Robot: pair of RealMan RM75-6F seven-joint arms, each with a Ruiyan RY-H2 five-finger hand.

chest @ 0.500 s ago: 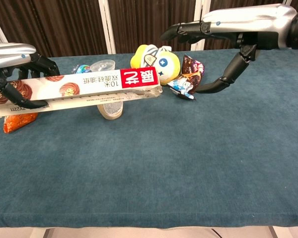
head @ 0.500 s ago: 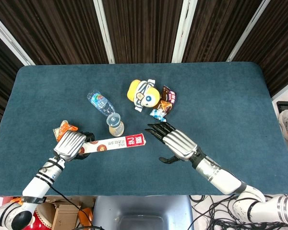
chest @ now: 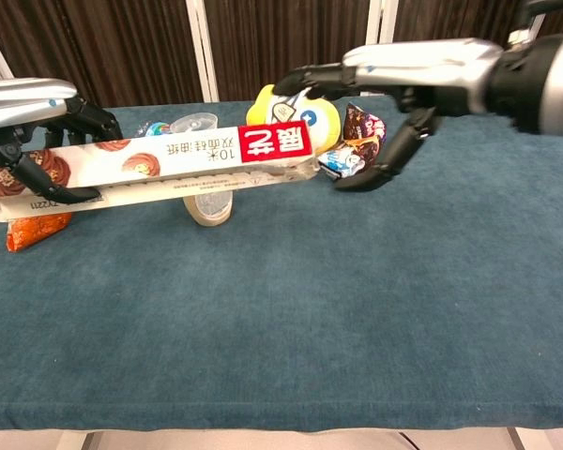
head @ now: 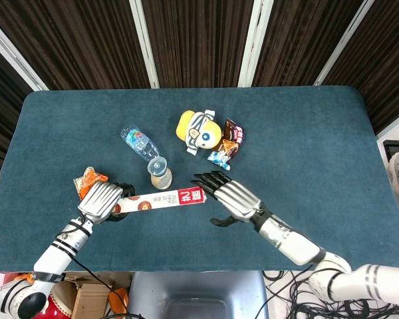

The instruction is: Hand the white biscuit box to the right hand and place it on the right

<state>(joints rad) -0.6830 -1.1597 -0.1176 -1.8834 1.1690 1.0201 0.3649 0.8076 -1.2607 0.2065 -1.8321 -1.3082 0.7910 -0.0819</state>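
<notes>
- White biscuit box (head: 161,199) (chest: 164,161): a long, narrow carton with a red panel at one end, held clear of the bench (head: 306,133) (chest: 357,319) and roughly level, over the near-left part of the bench. In the chest view its red end is tilted slightly upward.
- Left robot hand (head: 101,201) (chest: 33,141): grips the plain end of the box, fingers wrapped over its top and front face.
- Right robot hand (head: 229,199) (chest: 394,89): open, fingers spread and thumb hanging below. Its fingertips (head: 201,179) lie just beside the red end of the box; whether they touch it cannot be told from either view.
- Orange snack packet (head: 90,178) (chest: 33,230): lies on the bench near the left edge, just beyond the left robot hand in the head view.
- Clear plastic bottle (head: 138,142): lies on its side toward the middle of the bench.
- Small clear cup (head: 159,174) (chest: 209,208): sits just beyond the box in the head view.
- Yellow plush toy (head: 198,131) (chest: 305,117): rests near the centre of the bench, with dark snack packets (head: 227,141) (chest: 355,141) touching its right side.
</notes>
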